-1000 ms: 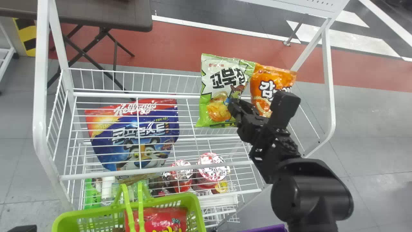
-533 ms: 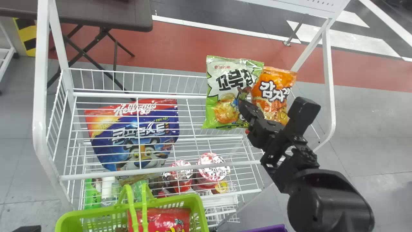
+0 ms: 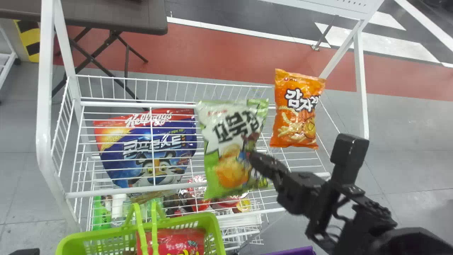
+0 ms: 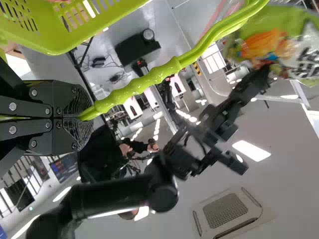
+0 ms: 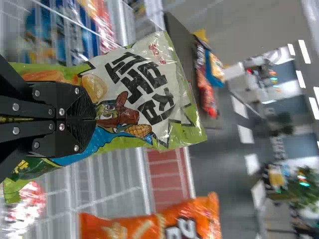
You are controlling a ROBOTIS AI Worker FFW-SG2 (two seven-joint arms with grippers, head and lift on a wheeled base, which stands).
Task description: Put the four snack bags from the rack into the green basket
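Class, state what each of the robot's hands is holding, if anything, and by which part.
The right hand holds the green snack bag, pinching its front near the middle. The left hand holds the green basket by a handle.

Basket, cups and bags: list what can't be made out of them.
- Basket: near end, head view, cut off by the bottom edge.
- Red bag: lower part, head view, same edge.
- Cups: partly behind the green bag, head view.
- Green bag: small print blurred, head view; part of its front behind the right gripper, right wrist view.
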